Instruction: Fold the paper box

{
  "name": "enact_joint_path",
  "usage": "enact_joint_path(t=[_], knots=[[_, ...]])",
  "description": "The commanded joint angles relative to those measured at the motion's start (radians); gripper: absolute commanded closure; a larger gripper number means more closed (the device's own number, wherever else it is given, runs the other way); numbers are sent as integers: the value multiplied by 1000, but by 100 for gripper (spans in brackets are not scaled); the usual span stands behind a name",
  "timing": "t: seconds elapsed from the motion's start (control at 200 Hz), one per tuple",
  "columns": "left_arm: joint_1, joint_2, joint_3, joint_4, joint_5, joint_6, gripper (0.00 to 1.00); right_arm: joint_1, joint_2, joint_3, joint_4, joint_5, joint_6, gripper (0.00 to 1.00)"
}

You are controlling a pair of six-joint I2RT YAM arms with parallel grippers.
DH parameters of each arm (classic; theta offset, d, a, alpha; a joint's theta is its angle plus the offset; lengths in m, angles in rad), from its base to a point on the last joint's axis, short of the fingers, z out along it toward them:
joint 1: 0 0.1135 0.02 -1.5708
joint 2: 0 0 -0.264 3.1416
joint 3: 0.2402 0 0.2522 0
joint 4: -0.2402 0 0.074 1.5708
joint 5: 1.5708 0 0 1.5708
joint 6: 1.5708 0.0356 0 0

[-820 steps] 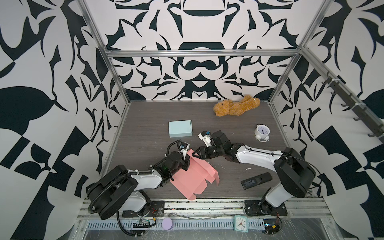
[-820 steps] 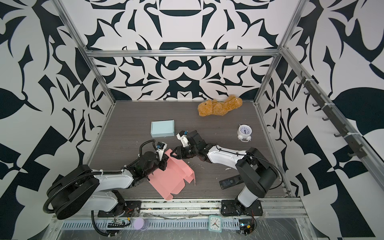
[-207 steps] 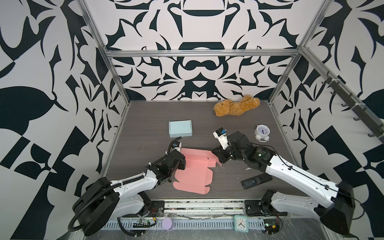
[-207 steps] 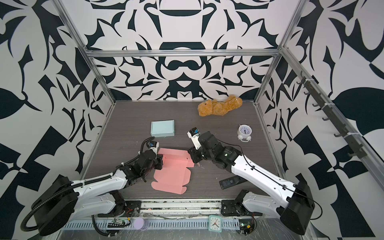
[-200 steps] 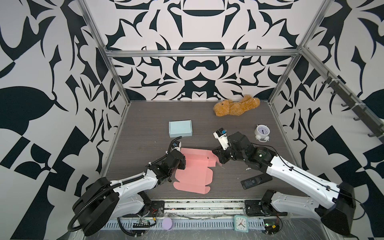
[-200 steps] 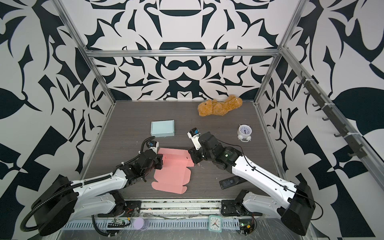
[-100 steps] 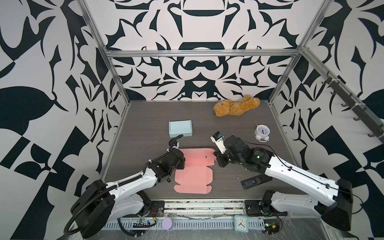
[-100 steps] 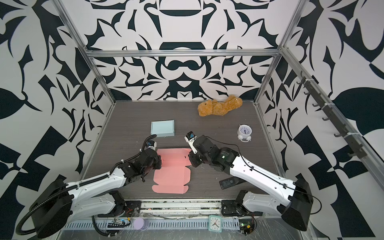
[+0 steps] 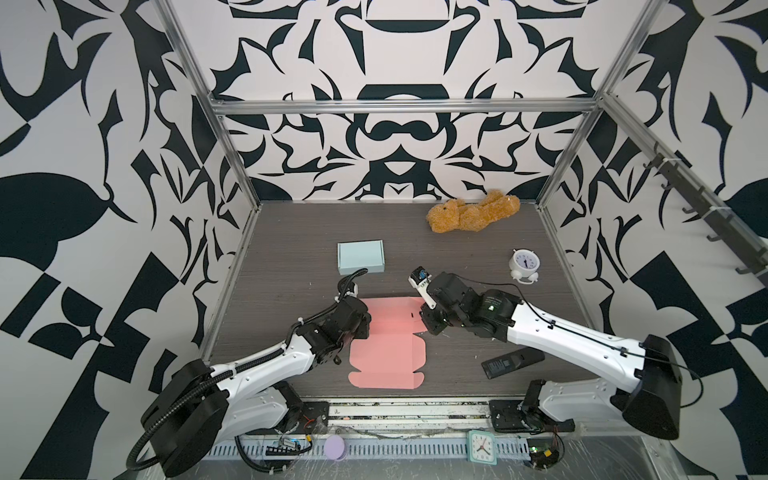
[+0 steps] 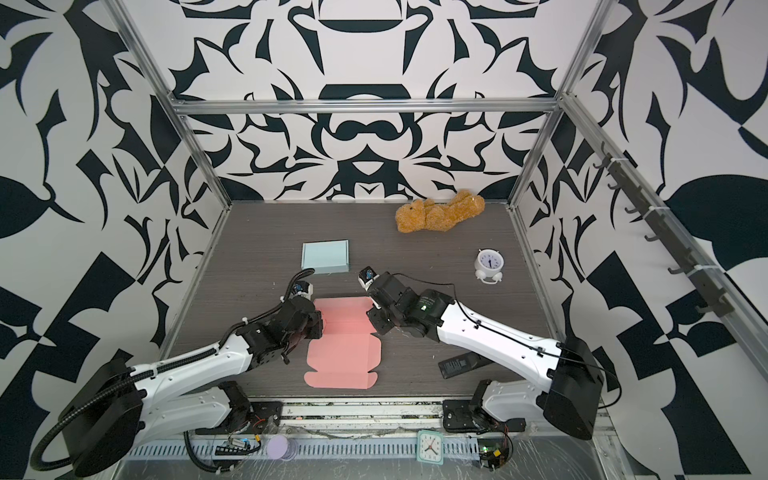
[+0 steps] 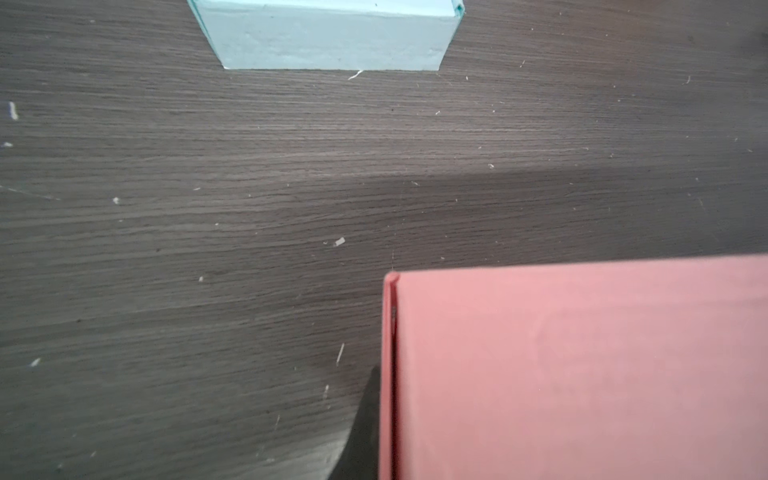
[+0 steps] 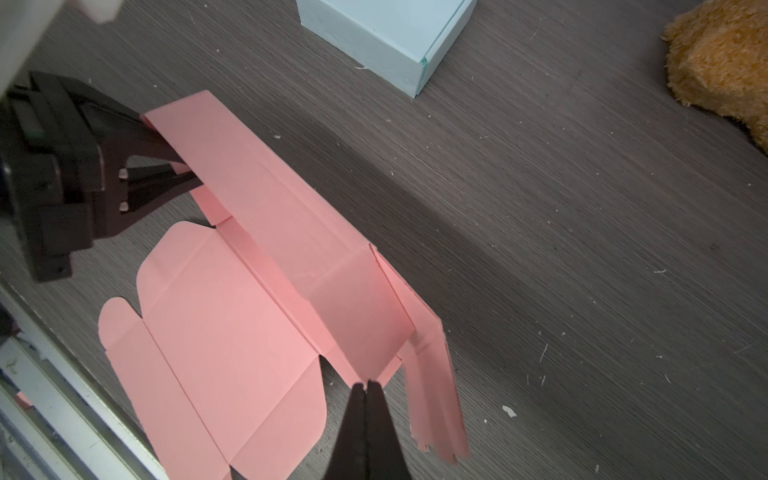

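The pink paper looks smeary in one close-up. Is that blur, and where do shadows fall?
Left wrist view: the pink paper sits close to the lens and is soft; a broad shadow darkens the table beside it. Right wrist view: creases are sharp, the right gripper is soft-edged. In both top views: even light, crisp paper.

The paper box (image 9: 386, 357) is pink, the small box (image 9: 360, 257) pale blue, the teddy (image 9: 469, 216) tan, the table (image 9: 291, 257) dark wood-grain.
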Motion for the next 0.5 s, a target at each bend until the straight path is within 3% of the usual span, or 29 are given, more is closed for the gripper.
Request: enact_joint_path(t=[0.0,0.495], knots=[[-5,-12,26,-14,5,-19,90,11,15,44,-2,31,-21,100],[-9,-34,21,-14,4,-24,90,27,80,48,53,58,-37,100]])
